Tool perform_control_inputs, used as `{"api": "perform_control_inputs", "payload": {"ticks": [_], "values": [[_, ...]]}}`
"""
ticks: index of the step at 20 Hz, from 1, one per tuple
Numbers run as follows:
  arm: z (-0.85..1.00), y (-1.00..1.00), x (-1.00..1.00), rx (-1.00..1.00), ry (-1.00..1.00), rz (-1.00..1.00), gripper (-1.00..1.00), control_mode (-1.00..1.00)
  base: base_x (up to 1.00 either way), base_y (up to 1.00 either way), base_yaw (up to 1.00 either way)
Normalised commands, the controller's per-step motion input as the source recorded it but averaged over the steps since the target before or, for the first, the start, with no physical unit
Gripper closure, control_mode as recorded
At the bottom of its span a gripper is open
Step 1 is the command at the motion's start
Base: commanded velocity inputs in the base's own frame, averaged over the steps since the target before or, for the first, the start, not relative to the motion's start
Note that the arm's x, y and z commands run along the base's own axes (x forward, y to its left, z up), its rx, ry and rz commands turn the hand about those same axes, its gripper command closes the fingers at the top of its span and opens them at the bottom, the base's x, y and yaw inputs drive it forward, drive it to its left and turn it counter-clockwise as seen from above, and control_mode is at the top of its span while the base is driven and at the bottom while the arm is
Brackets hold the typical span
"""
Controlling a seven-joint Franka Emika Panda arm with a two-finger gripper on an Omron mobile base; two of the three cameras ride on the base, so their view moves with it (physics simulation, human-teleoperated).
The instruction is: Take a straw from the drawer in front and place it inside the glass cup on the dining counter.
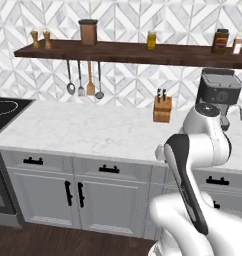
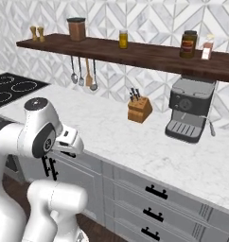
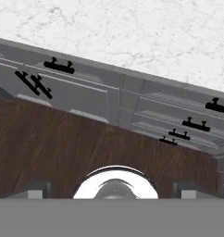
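My gripper (image 3: 113, 190) is open, and nothing lies between its two grey fingertips (image 3: 33, 189), which stand far apart. It hangs above the dark wood floor and looks down along the cabinet fronts. The grey drawer (image 3: 86, 78) with a black bar handle is shut, just under the marble counter's edge; it also shows at the middle of the left base view, drawer (image 1: 125, 171). My white hand (image 2: 69, 139) sits in front of the counter edge, left of the stack of drawers. The straw is hidden. The glass cup and the dining counter are out of view.
A marble kitchen counter (image 1: 93, 127) carries a knife block (image 1: 162, 108) and a coffee machine (image 1: 220, 95). Utensils (image 1: 85, 82) hang under a wooden shelf (image 1: 128, 52) of jars. A cooktop (image 1: 5, 112) lies far left. Narrow drawers (image 2: 154, 203) stack at right, with cabinet doors (image 1: 48, 197) to their left.
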Motion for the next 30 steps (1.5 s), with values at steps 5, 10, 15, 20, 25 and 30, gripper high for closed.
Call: {"api": "perform_control_inputs", "payload": {"ticks": [5, 10, 15, 20, 25, 30], "values": [[-0.05, -0.01, -0.02, 0.0, -0.01, 0.09, -1.0, -1.0, -0.18, -0.2, 0.18], [-0.28, 0.69, 0.33, -0.07, -0.01, 0.17, -1.0, -1.0, 0.0, 0.0, 0.0], [-0.55, 0.95, 0.69, -0.26, 0.01, 0.12, -1.0, -1.0, 0.0, 0.0, 0.0], [-0.49, 0.64, 0.93, -0.3, 0.14, 0.06, -1.0, -1.0, 0.0, 0.0, 0.0], [-0.44, 0.43, 1.0, -0.2, 0.28, 0.08, -1.0, -1.0, 0.0, 0.0, 0.0], [-0.32, 0.35, 0.95, -0.13, 0.26, 0.13, -1.0, -1.0, 0.0, 0.0, 0.0]]}}
